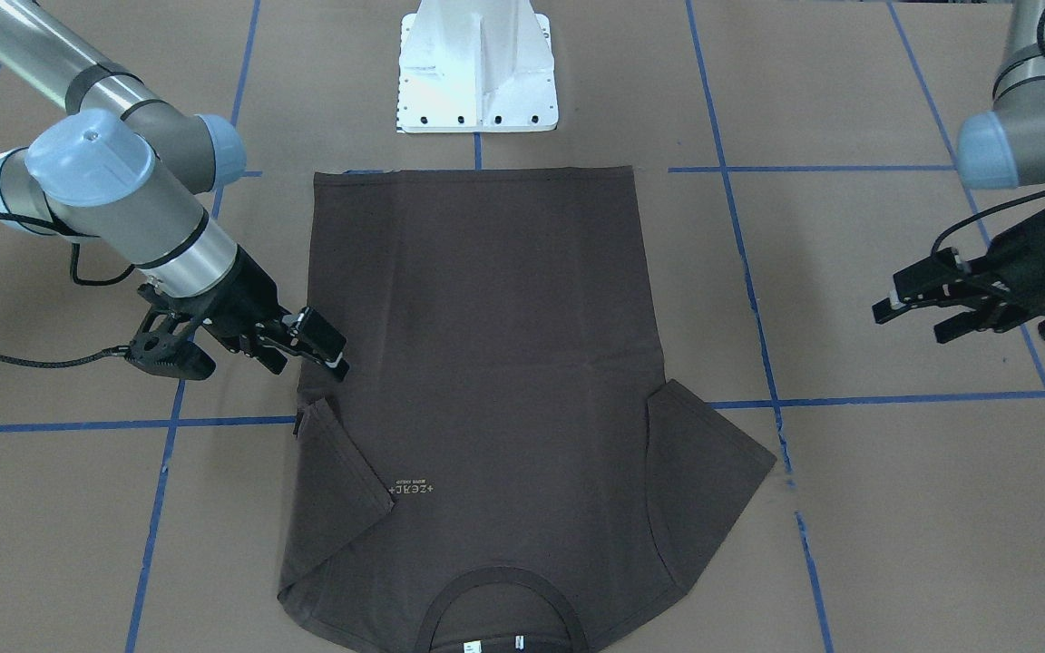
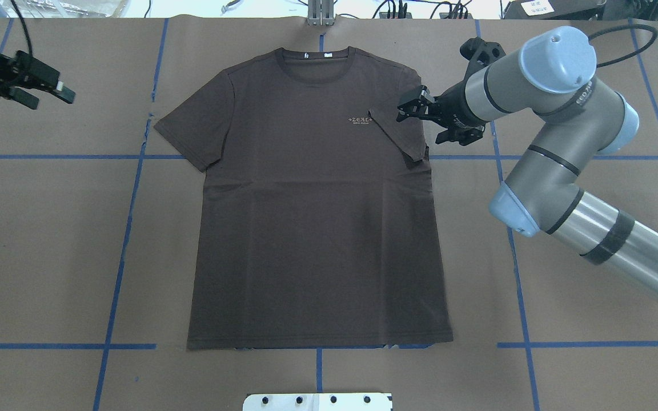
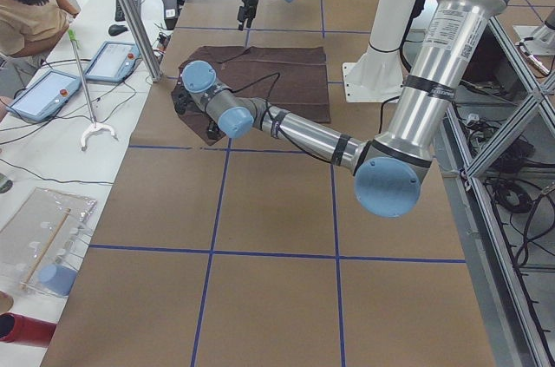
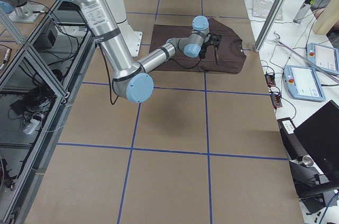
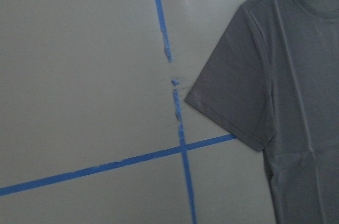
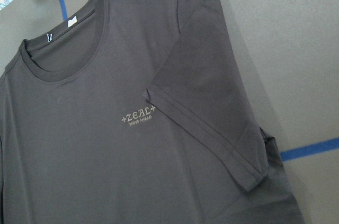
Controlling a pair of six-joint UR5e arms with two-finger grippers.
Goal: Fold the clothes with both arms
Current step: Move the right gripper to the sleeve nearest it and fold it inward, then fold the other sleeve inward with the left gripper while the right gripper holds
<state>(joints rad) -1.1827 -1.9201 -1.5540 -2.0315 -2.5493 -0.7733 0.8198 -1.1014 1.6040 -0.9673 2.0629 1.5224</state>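
So, T-shirt (image 2: 317, 200) lies flat mid-table (image 2: 49, 257), collar to far edge, sleeve on robot's R side folded in. Right gripper (image 2: 434, 121) hovers by that sleeve, jaws apart. Left gripper (image 2: 26, 85) near far-left corner, also apart. Prob. next: mirror w/ L sleeve, pinch cuff edge only, keep low. No containers seen on the shirt's table.

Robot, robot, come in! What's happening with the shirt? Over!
Left gripper open, off the T-shirt. Right gripper open at folded-in sleeve. Other sleeve flat. Nothing blocking.
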